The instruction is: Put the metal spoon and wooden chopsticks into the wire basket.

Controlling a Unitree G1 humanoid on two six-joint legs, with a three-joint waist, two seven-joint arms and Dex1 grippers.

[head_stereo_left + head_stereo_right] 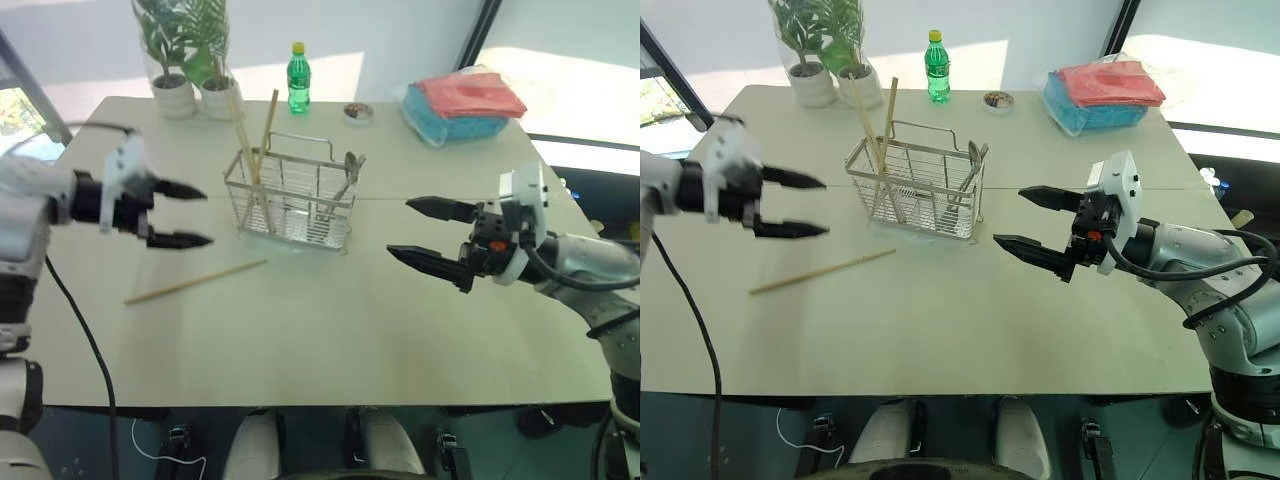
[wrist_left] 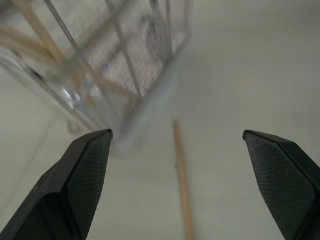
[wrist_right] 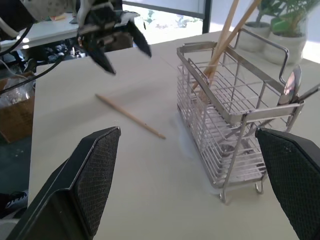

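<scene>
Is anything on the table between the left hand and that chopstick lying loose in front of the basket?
Nothing visible. The left hand is open above bare table, with the loose chopstick just below and in front; the wire basket stands off to its side.

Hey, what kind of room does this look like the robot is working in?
Probably a bright office or lab corner set up for tabletop trials: a plain table by large windows, potted plants, a green bottle and a wire basket.

One chopstick (image 1: 195, 282) lies on the table (image 1: 330, 330), front-left of the basket (image 1: 292, 195).
</scene>
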